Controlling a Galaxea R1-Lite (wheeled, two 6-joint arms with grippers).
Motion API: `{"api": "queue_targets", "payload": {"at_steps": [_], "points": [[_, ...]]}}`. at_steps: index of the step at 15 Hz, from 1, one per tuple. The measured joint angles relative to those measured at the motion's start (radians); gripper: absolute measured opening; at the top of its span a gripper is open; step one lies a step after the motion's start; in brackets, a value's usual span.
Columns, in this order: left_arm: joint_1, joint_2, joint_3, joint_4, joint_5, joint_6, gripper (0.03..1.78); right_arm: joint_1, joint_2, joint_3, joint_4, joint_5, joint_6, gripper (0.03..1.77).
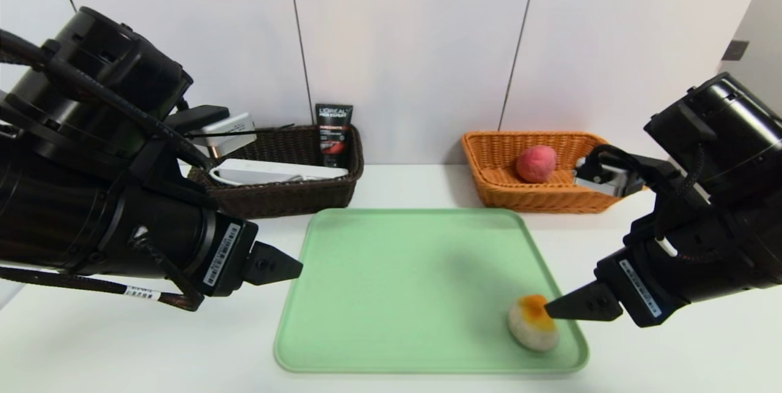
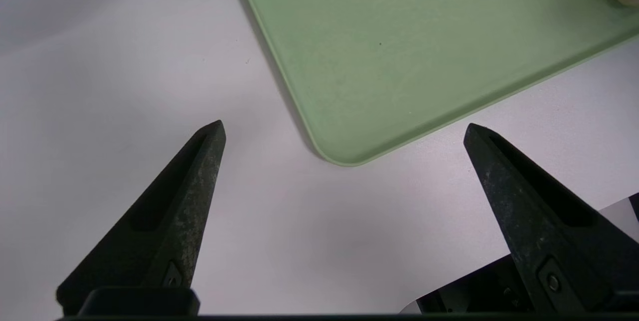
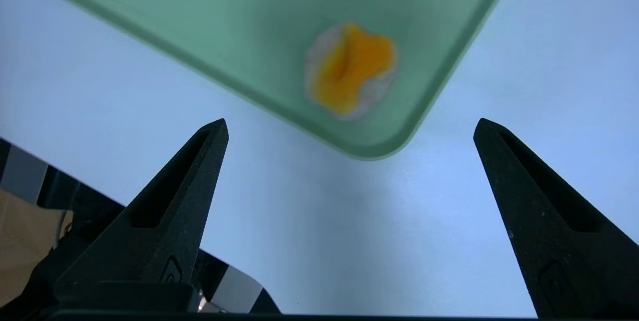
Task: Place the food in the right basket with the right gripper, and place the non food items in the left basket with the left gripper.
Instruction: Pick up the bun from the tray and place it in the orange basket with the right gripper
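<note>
At frame left the left gripper [image 1: 287,268] hung with fingers spread wide, grasping nothing. Upper left, the dark basket [image 1: 287,194] held the power strip [image 1: 269,172] and tube [image 1: 333,136]. The lump [image 1: 533,323] lay on the tray [image 1: 397,295], lower right. The peach [image 1: 536,163] sat in the tan basket [image 1: 519,197]. The right gripper [image 1: 559,309] hung spread beside the lump.

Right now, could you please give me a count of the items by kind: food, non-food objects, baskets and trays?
Food: 2, peach, orange-topped lump
Non-food objects: 2 visible, power strip, L'Oreal tube
Baskets: 2, dark brown basket, orange-tan basket
Trays: 1, green tray
Total: 7
</note>
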Motion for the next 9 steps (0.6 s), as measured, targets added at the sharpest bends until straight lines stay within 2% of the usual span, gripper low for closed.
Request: {"api": "queue_targets", "payload": {"at_steps": [2, 9], "points": [[-0.001, 0.0, 0.003, -0.002, 0.0, 0.0, 1.69, 0.004, 0.001, 0.03, -0.001, 0.024, -0.001, 1.69], [-0.008, 0.001, 0.012, -0.003, 0.0, 0.0, 1.69, 0.013, 0.072, 0.079, -0.121, 0.024, -0.003, 1.7]]}}
